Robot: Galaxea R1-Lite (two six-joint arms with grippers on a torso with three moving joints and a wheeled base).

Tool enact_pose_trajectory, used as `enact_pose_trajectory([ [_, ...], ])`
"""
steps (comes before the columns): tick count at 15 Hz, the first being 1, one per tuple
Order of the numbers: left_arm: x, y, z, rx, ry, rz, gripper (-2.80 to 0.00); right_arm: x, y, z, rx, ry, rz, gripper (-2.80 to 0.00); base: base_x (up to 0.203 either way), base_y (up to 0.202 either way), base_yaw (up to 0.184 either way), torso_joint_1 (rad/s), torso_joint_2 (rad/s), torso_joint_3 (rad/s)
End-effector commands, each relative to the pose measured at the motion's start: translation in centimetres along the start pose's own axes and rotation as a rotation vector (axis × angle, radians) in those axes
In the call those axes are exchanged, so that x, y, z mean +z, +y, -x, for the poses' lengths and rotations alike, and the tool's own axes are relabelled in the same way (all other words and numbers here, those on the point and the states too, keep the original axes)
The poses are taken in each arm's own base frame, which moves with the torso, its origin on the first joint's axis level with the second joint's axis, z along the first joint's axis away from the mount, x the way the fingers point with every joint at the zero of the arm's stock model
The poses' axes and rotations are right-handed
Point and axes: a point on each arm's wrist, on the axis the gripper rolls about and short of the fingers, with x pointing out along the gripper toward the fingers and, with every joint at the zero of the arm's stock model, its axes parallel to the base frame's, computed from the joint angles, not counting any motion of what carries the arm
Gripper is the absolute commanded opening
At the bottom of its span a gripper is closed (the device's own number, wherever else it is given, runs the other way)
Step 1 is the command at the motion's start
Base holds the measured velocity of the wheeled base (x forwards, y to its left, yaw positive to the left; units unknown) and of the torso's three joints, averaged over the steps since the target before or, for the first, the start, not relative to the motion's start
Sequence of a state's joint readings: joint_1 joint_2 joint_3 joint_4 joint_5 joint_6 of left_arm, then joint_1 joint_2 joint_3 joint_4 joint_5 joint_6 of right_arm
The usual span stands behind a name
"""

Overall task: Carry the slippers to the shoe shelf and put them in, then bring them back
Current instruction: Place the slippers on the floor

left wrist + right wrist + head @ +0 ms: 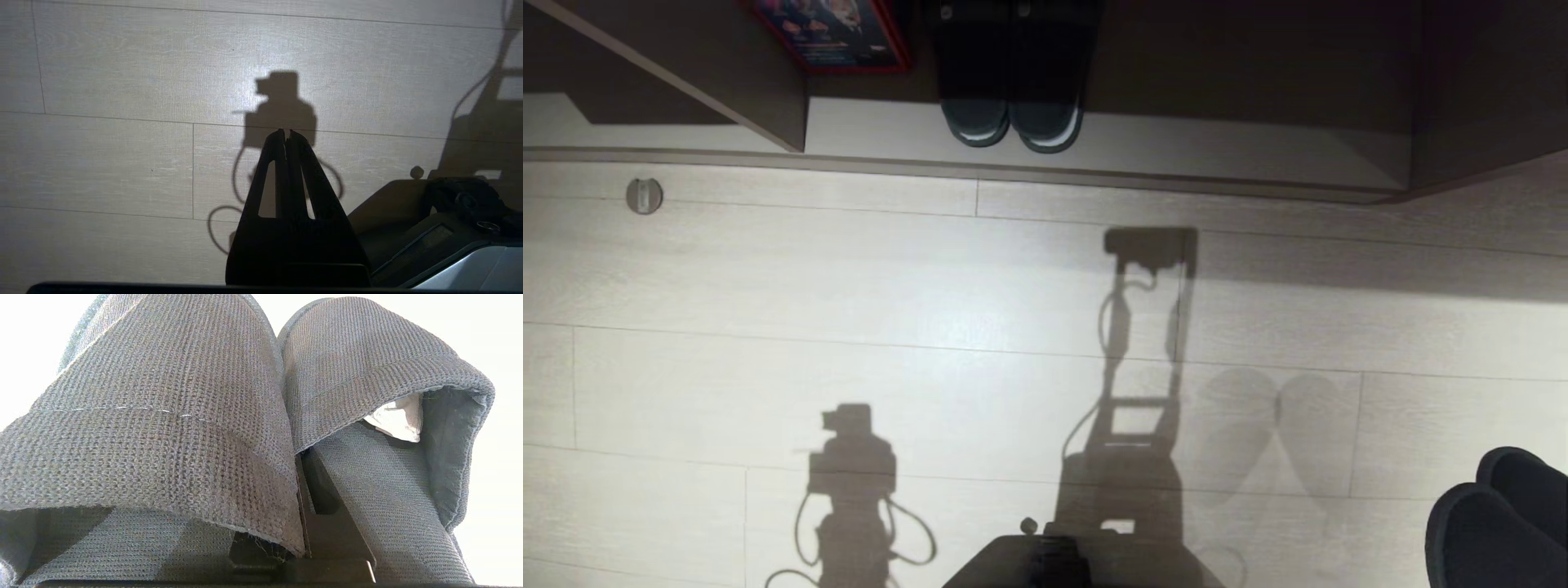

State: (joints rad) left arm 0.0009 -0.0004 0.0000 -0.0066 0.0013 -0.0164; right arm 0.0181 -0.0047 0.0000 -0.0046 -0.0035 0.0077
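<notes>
A: Where are the slippers (253,428)?

B: Held up in the right gripper (304,506). In the right wrist view the two grey-blue knit uppers sit side by side, toes pointing away from the camera, with the dark fingers (327,514) pressed together between them. Grip looks to be on the inner edges where the pair meets; exact contact is hidden by fabric, so take that as probable. In the head view their dark rounded toes (1503,523) show at the lower right corner, above the pale plank floor (768,286).

A: Left gripper (286,132)?

B: Fingers closed tip to tip, nothing between them, hanging over bare floor beside the robot base (441,237).

A: The shoe shelf (1217,155)?

B: Along the top of the head view, well apart from the carried pair. A second, blacker pair of slippers with pale stripes (1013,114) stands in it, heels outward. A red-framed printed board (829,33) lies just left of them, and a round metal floor fitting (645,196) sits on the planks in front.
</notes>
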Motion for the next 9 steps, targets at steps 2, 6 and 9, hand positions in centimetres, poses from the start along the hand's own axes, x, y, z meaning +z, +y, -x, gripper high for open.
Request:
enact_pose_trajectory([
  [2,0.01,0.00,-0.01,0.001,0.001,-0.001,-2.80,-0.03,0.00,-0.05,0.001,0.006,0.000,-2.80,0.000,0.000,0.000,0.002,0.00,0.205],
  [6,0.01,0.00,0.00,0.001,-0.001,0.000,-2.80,0.01,0.00,-0.04,0.001,0.005,0.000,-2.80,0.000,0.000,0.000,0.002,0.00,0.203],
  [9,0.01,0.00,0.00,0.001,-0.001,-0.001,-2.80,0.01,0.00,-0.04,0.001,0.005,-0.001,-2.80,0.000,0.000,0.000,0.003,0.00,0.205],
])
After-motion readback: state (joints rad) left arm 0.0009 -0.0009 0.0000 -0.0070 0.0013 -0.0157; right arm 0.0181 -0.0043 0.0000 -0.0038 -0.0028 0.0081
